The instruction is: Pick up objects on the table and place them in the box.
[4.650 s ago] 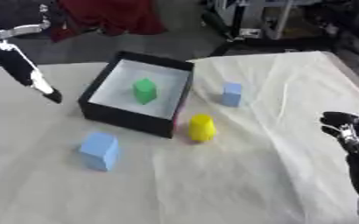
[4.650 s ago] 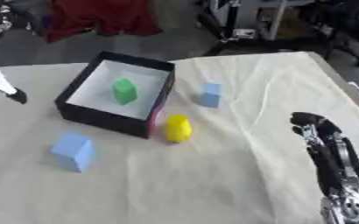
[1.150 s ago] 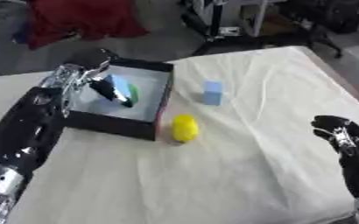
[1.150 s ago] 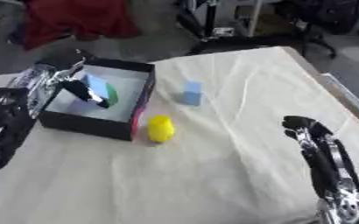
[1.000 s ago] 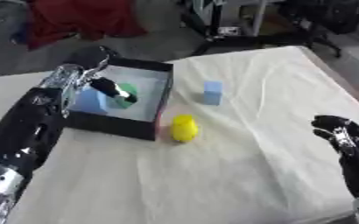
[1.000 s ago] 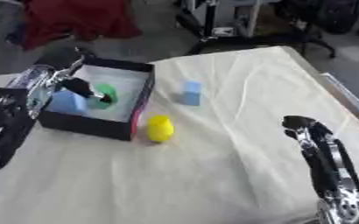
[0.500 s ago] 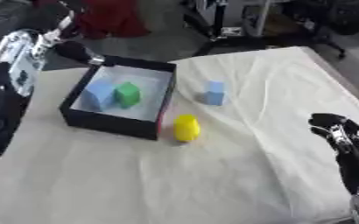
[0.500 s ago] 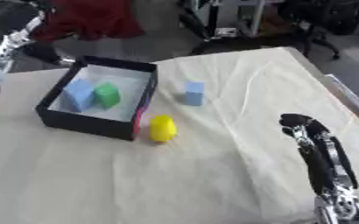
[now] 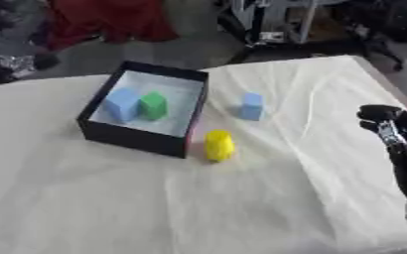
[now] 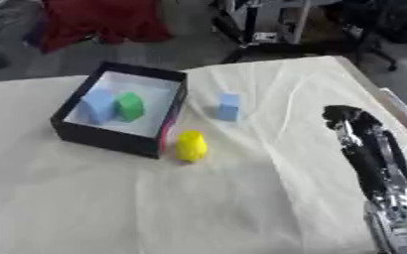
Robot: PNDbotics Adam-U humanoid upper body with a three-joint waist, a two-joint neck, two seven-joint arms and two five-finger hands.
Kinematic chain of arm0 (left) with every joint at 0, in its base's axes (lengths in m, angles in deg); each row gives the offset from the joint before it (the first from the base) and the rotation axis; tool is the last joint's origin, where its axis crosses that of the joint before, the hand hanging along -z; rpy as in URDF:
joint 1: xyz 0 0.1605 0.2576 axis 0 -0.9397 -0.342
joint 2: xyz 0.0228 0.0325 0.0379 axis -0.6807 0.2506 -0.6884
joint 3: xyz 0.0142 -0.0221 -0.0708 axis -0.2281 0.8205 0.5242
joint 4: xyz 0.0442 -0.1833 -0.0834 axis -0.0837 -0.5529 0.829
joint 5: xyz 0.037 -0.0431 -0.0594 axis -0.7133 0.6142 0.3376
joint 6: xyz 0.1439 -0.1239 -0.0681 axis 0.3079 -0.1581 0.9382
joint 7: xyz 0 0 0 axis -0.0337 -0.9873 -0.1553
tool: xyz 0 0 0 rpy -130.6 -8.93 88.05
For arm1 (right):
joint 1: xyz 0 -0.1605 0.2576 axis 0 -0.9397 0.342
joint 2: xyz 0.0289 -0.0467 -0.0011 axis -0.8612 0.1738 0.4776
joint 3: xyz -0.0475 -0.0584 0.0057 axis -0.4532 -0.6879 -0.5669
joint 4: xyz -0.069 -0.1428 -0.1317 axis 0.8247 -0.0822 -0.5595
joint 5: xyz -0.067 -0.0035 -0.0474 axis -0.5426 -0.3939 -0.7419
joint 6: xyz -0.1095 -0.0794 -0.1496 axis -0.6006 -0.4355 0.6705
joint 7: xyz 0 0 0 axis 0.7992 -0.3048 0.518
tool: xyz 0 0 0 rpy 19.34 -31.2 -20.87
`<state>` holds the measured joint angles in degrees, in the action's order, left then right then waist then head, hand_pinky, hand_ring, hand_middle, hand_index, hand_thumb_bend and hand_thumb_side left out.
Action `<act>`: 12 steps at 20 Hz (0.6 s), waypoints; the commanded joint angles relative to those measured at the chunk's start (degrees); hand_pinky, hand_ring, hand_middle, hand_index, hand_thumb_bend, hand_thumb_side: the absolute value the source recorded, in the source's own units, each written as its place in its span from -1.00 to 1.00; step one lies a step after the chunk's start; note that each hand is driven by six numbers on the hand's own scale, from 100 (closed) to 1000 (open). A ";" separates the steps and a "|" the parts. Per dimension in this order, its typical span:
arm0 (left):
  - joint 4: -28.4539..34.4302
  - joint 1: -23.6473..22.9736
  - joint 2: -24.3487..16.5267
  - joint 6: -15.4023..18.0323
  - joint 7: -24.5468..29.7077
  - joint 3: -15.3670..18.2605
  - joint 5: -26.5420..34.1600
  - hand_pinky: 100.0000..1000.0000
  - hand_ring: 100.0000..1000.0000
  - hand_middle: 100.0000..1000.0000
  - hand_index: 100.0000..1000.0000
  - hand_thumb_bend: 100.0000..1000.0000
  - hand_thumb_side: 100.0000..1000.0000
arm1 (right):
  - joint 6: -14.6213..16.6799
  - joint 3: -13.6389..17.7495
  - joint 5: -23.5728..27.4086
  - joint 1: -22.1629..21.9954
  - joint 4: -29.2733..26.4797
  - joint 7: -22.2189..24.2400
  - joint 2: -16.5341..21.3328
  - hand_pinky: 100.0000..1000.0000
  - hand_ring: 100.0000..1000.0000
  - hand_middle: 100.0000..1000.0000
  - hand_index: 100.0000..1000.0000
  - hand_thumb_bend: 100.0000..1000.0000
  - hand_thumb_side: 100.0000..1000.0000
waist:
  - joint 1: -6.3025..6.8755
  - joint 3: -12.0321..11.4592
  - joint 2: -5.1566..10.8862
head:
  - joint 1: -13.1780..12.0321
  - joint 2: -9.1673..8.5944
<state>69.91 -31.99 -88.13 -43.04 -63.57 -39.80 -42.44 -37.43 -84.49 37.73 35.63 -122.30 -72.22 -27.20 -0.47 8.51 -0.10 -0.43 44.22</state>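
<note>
The light blue block [image 9: 122, 103] now lies inside the black box [image 9: 134, 137] beside the green block [image 9: 154, 104], and the left hand has withdrawn to the far left edge of view. Two pieces remain outside: the yellow object [image 9: 218, 145] just beside the box and the small blue cube [image 9: 252, 106] further right. The right hand [image 10: 353, 125] waits right of the box, fingers curled, holding nothing.

Both eyes look down from the robot's head onto the desk [image 9: 111, 198], facing forward. The two views share nearly everything, including the box [image 9: 129, 139]. The right eye's picture sits slightly shifted.
</note>
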 commanded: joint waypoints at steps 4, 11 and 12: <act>4.31 -8.57 7.83 -0.11 -4.02 1.65 5.98 0.29 0.12 0.22 0.66 0.80 0.21 | -0.41 -4.05 -0.90 8.25 2.42 4.47 10.86 0.61 0.55 0.37 0.40 -1.00 -0.07 | -0.70 -1.47 0.19 | 0.39 -0.10; 1.88 -11.80 16.28 0.99 -4.30 1.37 6.99 0.28 0.10 0.19 0.65 0.76 0.22 | 0.36 -11.00 -3.30 20.12 12.56 13.44 13.91 0.61 0.56 0.39 0.49 -1.00 -0.10 | -1.09 -3.47 0.21 | -0.44 -0.10; 1.57 -12.00 16.99 1.10 -4.32 1.31 7.10 0.27 0.10 0.19 0.65 0.76 0.23 | 0.36 -11.87 -3.90 21.50 14.52 14.64 13.55 0.61 0.57 0.39 0.52 -1.00 -0.05 | -1.08 -3.69 0.18 | -0.58 -0.10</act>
<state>71.17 -44.24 -71.34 -42.27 -67.72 -39.00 -35.70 -37.25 -95.74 34.52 55.94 -109.28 -59.05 -15.20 -0.83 4.76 -0.12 -0.70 44.22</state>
